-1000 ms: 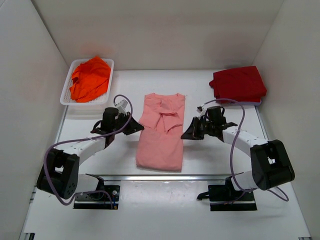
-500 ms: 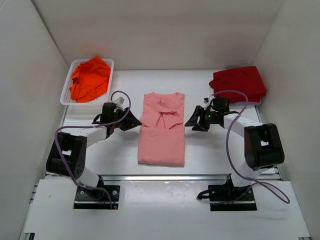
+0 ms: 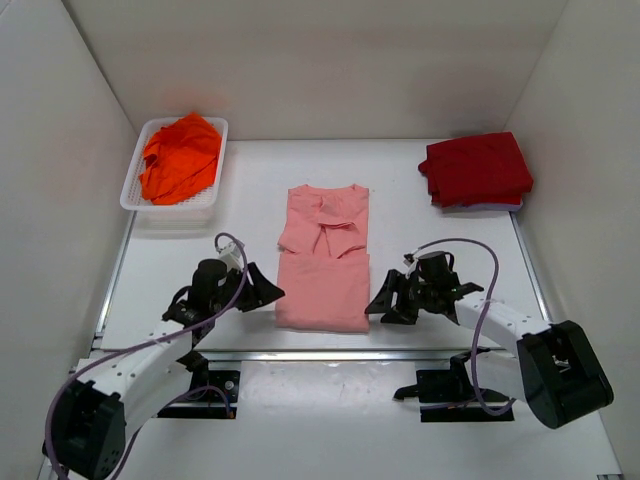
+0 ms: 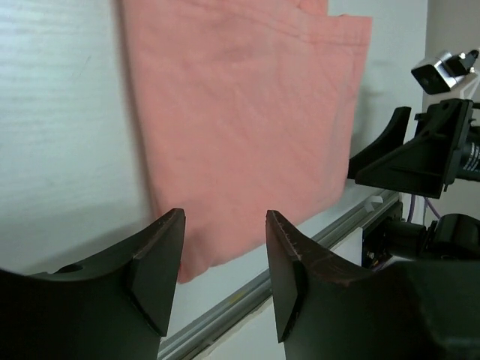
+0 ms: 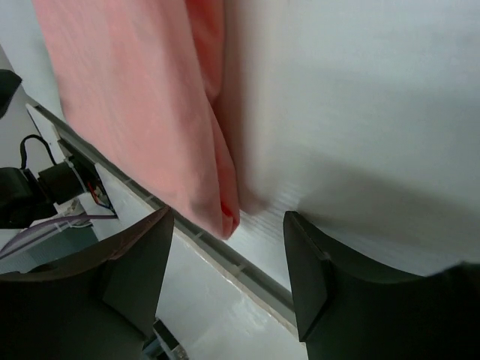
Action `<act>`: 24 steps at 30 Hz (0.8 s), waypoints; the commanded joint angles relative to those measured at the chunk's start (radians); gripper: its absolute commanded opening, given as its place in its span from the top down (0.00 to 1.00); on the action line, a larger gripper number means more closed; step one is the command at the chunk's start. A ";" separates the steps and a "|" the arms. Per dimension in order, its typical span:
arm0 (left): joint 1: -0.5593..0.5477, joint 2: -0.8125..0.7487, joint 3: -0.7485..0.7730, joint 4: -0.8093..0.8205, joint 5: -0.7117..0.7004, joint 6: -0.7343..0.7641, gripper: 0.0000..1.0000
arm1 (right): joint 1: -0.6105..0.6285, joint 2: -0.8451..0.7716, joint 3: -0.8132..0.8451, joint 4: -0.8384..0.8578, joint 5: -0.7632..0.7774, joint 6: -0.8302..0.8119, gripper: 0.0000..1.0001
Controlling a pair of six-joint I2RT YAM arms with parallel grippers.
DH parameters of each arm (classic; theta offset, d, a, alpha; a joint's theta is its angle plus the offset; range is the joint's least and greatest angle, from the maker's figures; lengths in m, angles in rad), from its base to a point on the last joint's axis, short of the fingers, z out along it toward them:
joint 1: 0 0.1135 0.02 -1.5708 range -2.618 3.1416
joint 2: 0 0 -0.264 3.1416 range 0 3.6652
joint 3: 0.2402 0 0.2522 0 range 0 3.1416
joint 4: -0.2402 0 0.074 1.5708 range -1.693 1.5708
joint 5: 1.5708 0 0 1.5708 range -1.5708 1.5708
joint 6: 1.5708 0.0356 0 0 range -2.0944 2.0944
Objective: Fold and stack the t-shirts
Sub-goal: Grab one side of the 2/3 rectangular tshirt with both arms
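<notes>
**A:** Where are the two arms working?

**B:** At the near edge. The left gripper [image 3: 268, 293] is hovering low at the near-left corner of the salmon-pink t-shirt [image 3: 325, 270]. Its jaws are standing apart with nothing between them. The right gripper [image 3: 382, 300] is hovering at the near-right corner, jaws likewise parted and gripping nothing.

**A:** Are they touching the cloth?

**B:** Each one is pointing at the shirt's edge from just beside it. Whether either is making contact cannot be told.

**A:** How is that shirt lying?

**B:** It is lying flat in the middle of the table [image 3: 260, 185]. Its sleeves are tucked inward, its near part is doubled over, and its collar is pointing toward the far side.

**A:** And farther back?

**B:** The bright orange t-shirt [image 3: 180, 155] is lying crumpled in the white basket [image 3: 170, 205] at the far left. The dark red t-shirt [image 3: 476, 168] is sitting folded at the far right. Both are lying well apart from the pink one.
</notes>
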 commanded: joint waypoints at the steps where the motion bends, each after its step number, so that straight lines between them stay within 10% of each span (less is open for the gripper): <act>1: 0.003 -0.065 -0.048 -0.050 -0.045 -0.070 0.42 | 0.033 -0.050 -0.036 0.087 0.012 0.111 0.43; 24: -0.158 -0.010 -0.165 0.027 -0.036 -0.240 0.46 | 0.162 -0.005 -0.108 0.187 0.031 0.212 0.47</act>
